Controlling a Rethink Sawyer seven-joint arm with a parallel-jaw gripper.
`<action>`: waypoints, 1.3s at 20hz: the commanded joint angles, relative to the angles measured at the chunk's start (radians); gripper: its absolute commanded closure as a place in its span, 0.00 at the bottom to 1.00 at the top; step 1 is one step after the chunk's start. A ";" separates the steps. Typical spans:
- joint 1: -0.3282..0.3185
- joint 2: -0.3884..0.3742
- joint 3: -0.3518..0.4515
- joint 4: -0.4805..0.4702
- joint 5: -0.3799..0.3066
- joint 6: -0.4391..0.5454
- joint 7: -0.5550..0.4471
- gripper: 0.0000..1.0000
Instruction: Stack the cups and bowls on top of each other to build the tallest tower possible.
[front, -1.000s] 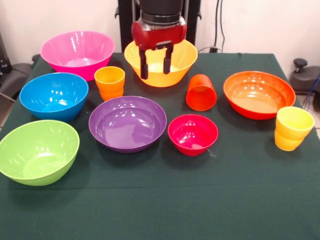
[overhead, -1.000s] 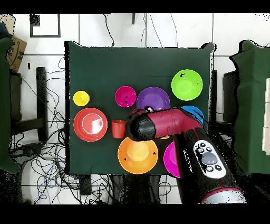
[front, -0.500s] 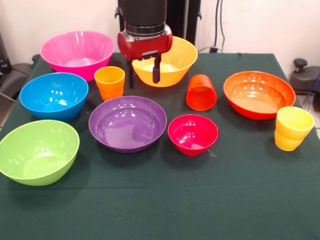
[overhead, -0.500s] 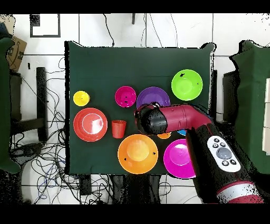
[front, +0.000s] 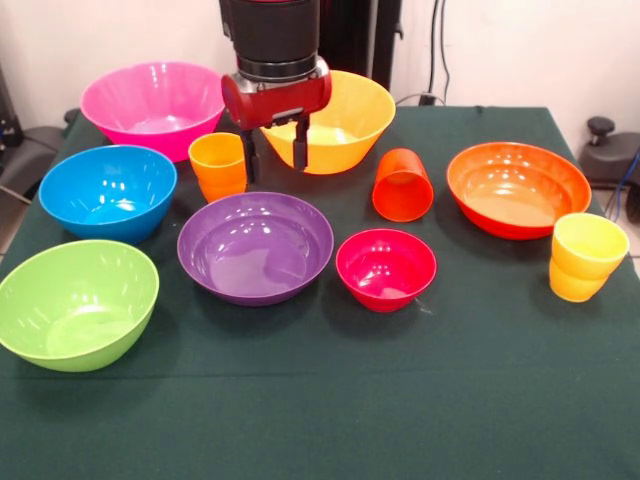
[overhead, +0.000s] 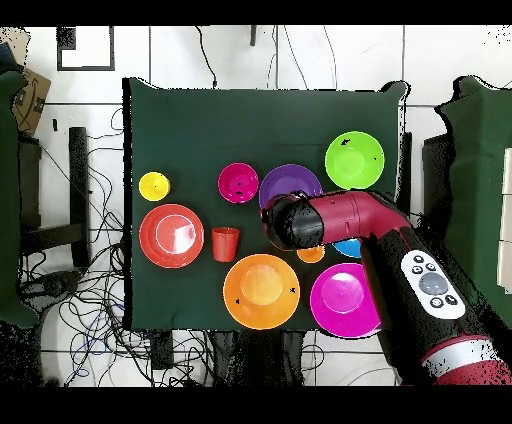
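My gripper (front: 273, 160) hangs open and empty between the ribbed orange cup (front: 220, 165) and the yellow bowl (front: 345, 118), just behind the purple bowl (front: 255, 247). In the overhead view the arm's red wrist (overhead: 295, 222) hides the fingers and covers part of the purple bowl (overhead: 288, 181) and the orange cup (overhead: 312, 256). The red-orange cup (front: 402, 186) is tipped, mouth towards the camera. The small magenta-red bowl (front: 385, 268) sits in front of it. The ribbed yellow cup (front: 585, 257) stands at the right, beside the orange-red bowl (front: 518, 188). No tower stands.
The pink bowl (front: 152, 105), blue bowl (front: 107, 191) and green bowl (front: 75, 302) line the left side of the green cloth (front: 400, 400). Cables lie on the floor (overhead: 80, 300) around the table.
The gripper has moved left in the front view, from over the yellow bowl to beside the orange cup, staying open. Bowls and cups have not moved.
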 joint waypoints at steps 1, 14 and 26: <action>-0.015 0.057 0.091 -0.071 -0.117 0.115 -0.345 0.00; -0.039 0.071 0.131 -0.082 -0.171 0.116 -0.320 0.00; -0.051 0.083 0.138 -0.059 -0.210 0.086 -0.301 0.00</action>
